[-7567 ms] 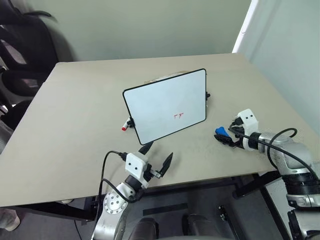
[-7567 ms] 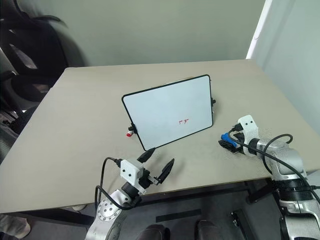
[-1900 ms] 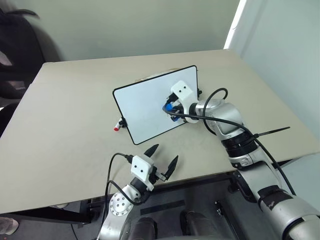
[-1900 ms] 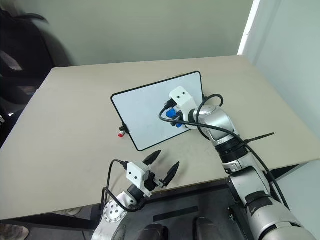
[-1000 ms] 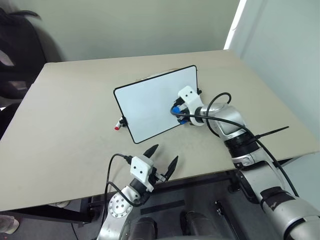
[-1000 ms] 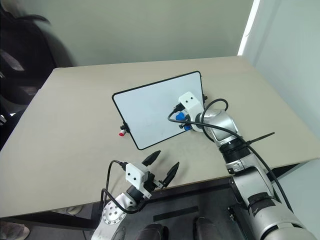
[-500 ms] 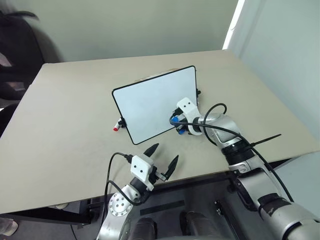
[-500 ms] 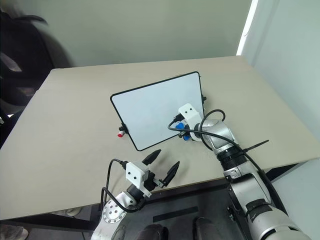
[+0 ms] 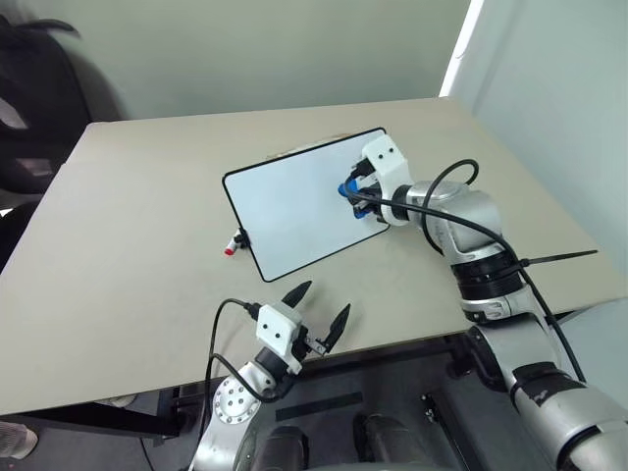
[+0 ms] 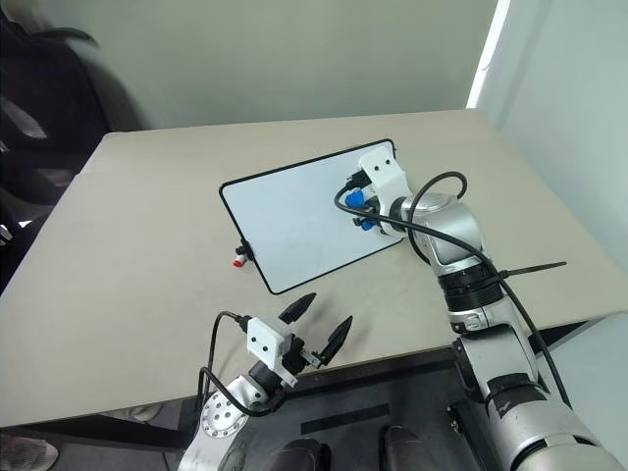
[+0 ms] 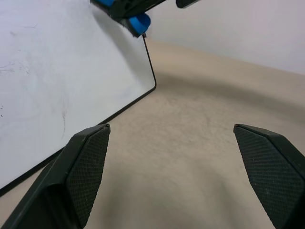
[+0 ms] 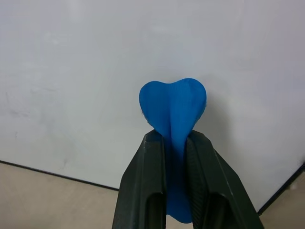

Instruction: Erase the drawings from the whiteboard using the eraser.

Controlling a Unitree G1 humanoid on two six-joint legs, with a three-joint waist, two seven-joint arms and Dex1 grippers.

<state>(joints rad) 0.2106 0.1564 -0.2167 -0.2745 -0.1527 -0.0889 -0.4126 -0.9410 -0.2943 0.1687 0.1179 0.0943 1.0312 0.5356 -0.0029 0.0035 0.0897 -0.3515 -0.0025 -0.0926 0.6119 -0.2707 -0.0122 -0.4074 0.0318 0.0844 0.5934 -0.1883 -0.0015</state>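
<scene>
The whiteboard (image 9: pixel 294 206) stands tilted on the table, its white face toward me. My right gripper (image 12: pixel 175 138) is shut on the blue eraser (image 12: pixel 174 107), which is squeezed between its fingers and held just off the board's right part (image 9: pixel 350 188). The drawings are out of view; the face near the eraser carries only faint grey smudges. My left gripper (image 9: pixel 321 302) hovers open and holds nothing near the table's front edge, well short of the board. It also appears in the left wrist view (image 11: pixel 171 126).
A small red-tipped marker (image 9: pixel 233 247) lies by the board's left edge. The beige table (image 9: pixel 128 245) stretches wide on the left and behind the board. A dark chair (image 9: pixel 29 98) stands past the back left corner. The table's right edge runs close to my right arm.
My right gripper dipped to the board's lower right edge, then swept up in front of its right part with the eraser. The red marks seen earlier are gone. The left arm stayed still.
</scene>
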